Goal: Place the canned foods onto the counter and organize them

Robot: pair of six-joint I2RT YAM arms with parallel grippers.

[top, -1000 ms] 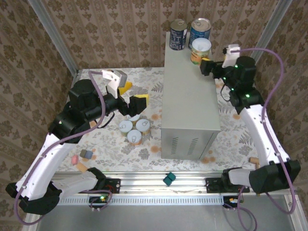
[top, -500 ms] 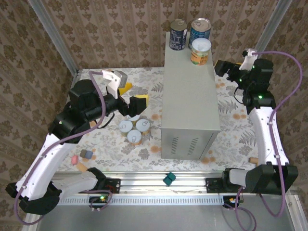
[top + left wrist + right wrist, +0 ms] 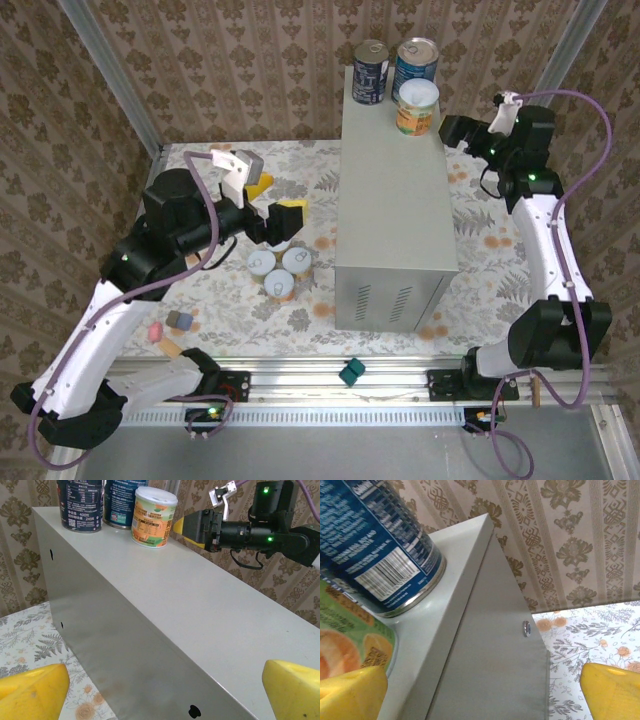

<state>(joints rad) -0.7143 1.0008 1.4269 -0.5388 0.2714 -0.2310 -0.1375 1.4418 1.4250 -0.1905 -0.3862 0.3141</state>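
Three cans crowd the counter's far end, and the remaining flat top lies bare. Its tall wall separates the floor cans from the right gripper.

Place: a lab test cell dressed like a home;
Signs: damask wallpaper panels; aluminium frame posts; floral floor sheet; slotted mounting rail

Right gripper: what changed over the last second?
The right gripper, open, backed off to the right from the short can on the counter, leaving it standing beside the two blue cans. The left gripper and the four cans on the floor stayed put.
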